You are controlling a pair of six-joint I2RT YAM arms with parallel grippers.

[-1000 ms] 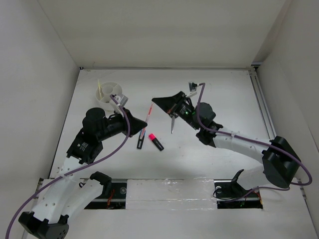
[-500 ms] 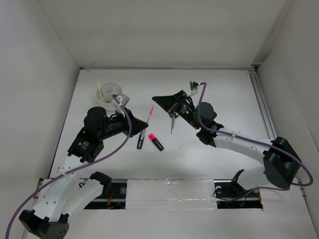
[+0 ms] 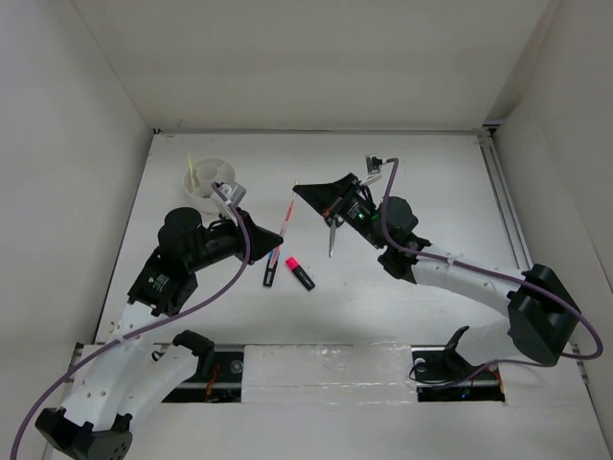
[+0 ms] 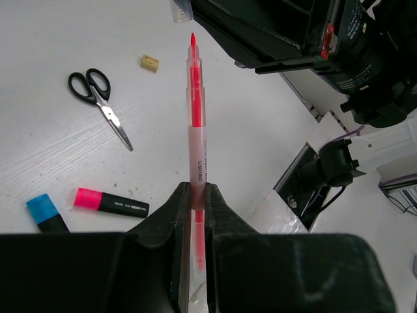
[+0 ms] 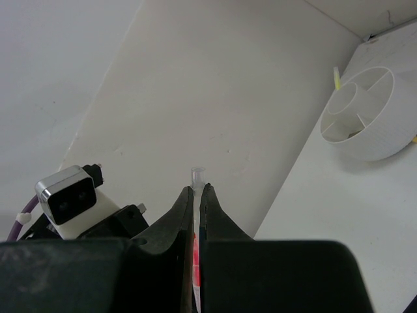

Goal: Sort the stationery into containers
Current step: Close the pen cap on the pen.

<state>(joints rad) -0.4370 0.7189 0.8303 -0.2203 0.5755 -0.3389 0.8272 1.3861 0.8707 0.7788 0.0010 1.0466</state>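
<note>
— What is the left gripper doing?

— It is squeezed tight on the pink pen. It holds the body partway along. The pen sticks out in the air above the table, and its pointy tip is bare.

— And the right gripper?

— Its fingers are pressed together on a thin clear piece, and some pink shows lower down between them. That gripper is just beside the tip of the pink pen. The piece may be the pen's cap, but I cannot tell.

— Where is the bowl?

— The round white bowl sits far back on the left, well apart from both grippers. It has walls inside that split it into parts. The yellow pen leans in it and pokes out over the rim.

— What lies on the table?

— The blue-capped highlighter and the pink-capped highlighter lie close together, under the pink pen. The scissors lie flat nearby with the blades together. The tan block sits near the scissors' black handles, not touching them.
</note>
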